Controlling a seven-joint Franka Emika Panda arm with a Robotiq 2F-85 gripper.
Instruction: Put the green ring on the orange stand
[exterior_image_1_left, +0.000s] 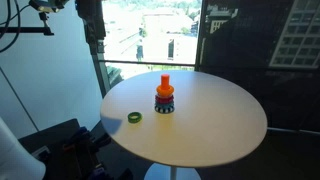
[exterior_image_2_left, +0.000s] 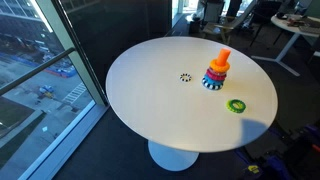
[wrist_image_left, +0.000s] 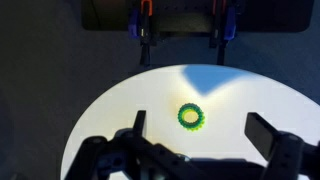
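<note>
The green ring (exterior_image_1_left: 134, 118) lies flat on the round white table (exterior_image_1_left: 215, 125), apart from the orange stand (exterior_image_1_left: 164, 92). The stand is upright and has several coloured rings stacked round its base. Both show in the other exterior view too, the ring (exterior_image_2_left: 236, 105) nearer the table edge than the stand (exterior_image_2_left: 218, 68). In the wrist view my gripper (wrist_image_left: 196, 122) is open and empty, high above the table. The green ring (wrist_image_left: 192, 117) appears between its two fingers, far below. The stand is out of the wrist view.
A small dark ring-shaped mark (exterior_image_2_left: 185, 77) sits near the table's middle. Glass windows (exterior_image_1_left: 150, 35) stand close behind the table. Two blue and orange clamp-like objects (wrist_image_left: 146, 20) hang beyond the table's far edge in the wrist view.
</note>
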